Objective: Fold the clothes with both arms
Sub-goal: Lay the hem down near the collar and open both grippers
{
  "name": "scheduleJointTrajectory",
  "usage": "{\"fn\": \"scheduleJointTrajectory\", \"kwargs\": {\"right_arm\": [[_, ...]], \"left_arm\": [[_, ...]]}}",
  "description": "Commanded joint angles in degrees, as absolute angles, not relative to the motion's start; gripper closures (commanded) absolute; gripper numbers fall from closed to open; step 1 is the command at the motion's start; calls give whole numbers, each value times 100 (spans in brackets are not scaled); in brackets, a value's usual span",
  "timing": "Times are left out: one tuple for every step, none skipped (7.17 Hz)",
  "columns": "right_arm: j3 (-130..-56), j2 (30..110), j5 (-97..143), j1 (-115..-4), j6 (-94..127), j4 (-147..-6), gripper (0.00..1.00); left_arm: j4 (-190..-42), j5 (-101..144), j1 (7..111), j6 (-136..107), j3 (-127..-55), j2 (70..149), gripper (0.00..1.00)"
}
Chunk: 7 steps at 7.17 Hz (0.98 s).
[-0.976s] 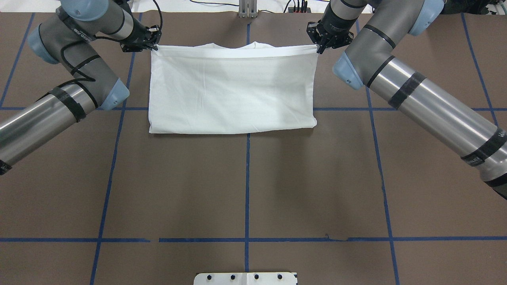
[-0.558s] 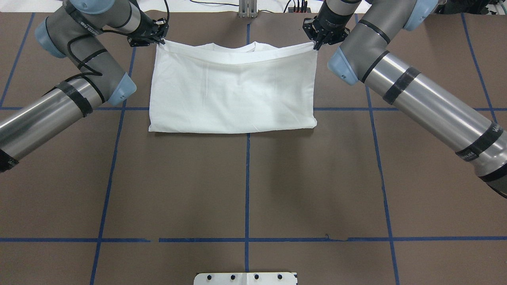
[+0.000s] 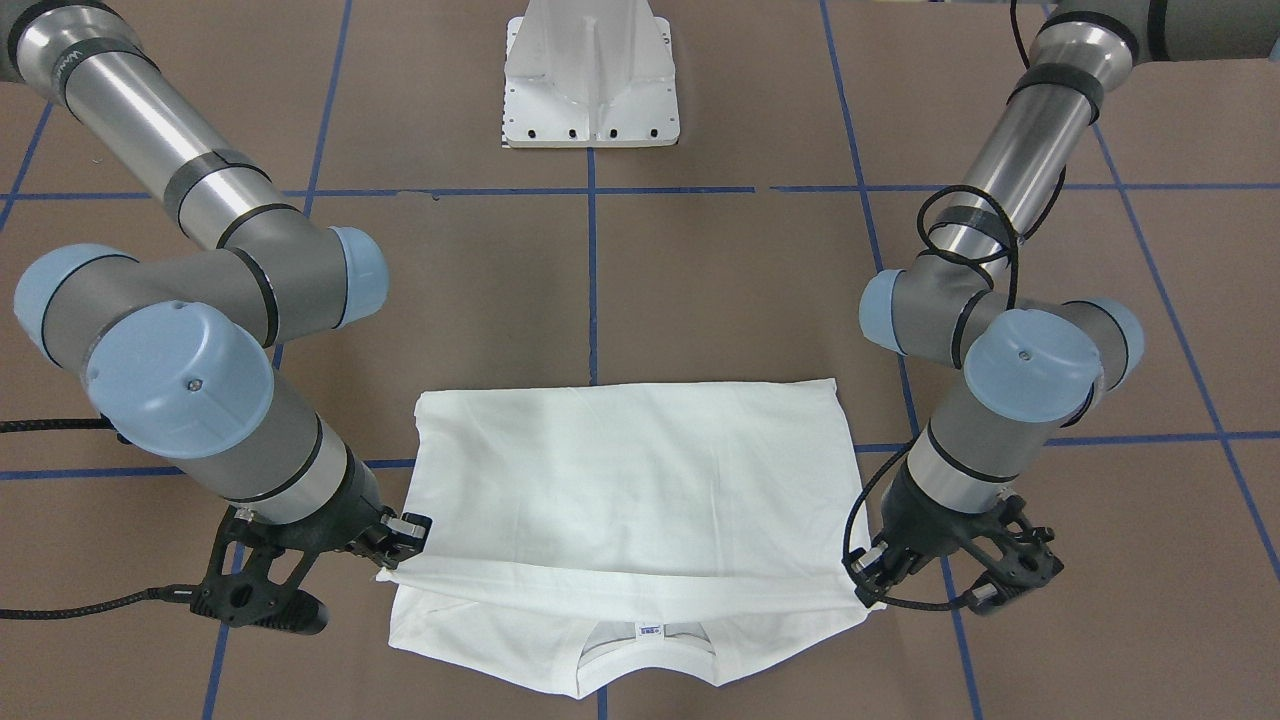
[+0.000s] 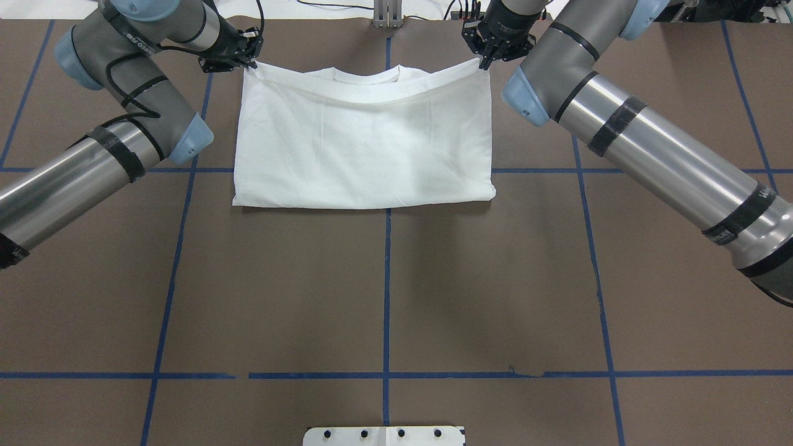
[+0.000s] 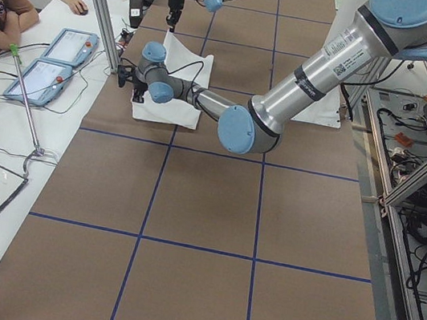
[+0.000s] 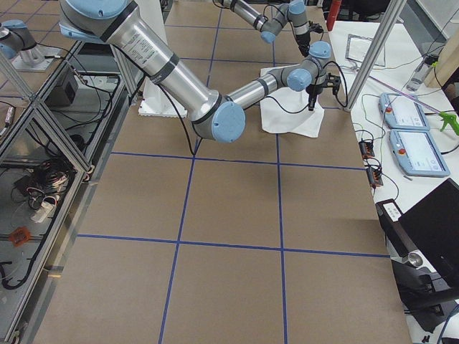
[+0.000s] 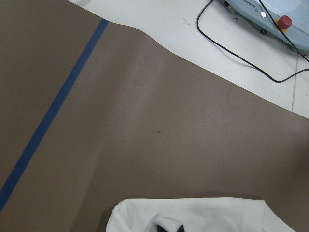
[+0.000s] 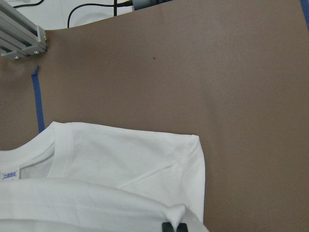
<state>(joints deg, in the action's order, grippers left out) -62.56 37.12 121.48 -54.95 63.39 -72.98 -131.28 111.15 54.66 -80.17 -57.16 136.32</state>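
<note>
Two corners of the hem (image 3: 620,600) were pinched: the left gripper (image 4: 248,65) was clenched on the left one, the right gripper (image 4: 484,63) on the right one. The shirt (image 4: 365,142) lay doubled on the far middle of the table (image 4: 384,291), with its hem held just short of the collar (image 3: 648,650). I judge the half fold was almost finished. Next, both arms should lower the hem evenly onto the shoulders and let go together, so no corner is dragged. No print showed. In the wrist views the fingertips showed at the bottom edge, and whether the hem already touched the layer below was hard to see.
</note>
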Motion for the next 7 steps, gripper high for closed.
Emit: {"fn": "scheduleJointTrajectory", "kwargs": {"right_arm": [[-6012,3665,12129,-5493,6346,-6987,100],[-6012,3665,12129,-5493,6346,-6979,100],[-6012,3665,12129,-5493,6346,-6970,100],[-6012,3665,12129,-5493,6346,-6961,100],[-6020,3665,12103,-5484,6337,-6952,5],[-6021,3656,11989,-5450,6337,-6952,0],[-6021,3656,11980,-5458,6241,-6952,0]], "left_arm": [[-13043,11109,5502,-8033,-5713,13641,100],[-13043,11109,5502,-8033,-5713,13641,100],[-13043,11109,5493,-8016,-5722,13641,100],[-13052,11109,5493,-8033,-5730,13649,88],[-13043,11109,5493,-8033,-5739,13649,30],[-13043,11109,5493,-8033,-5765,13649,15],[-13034,11101,5493,-8025,-5766,13641,1]]}}
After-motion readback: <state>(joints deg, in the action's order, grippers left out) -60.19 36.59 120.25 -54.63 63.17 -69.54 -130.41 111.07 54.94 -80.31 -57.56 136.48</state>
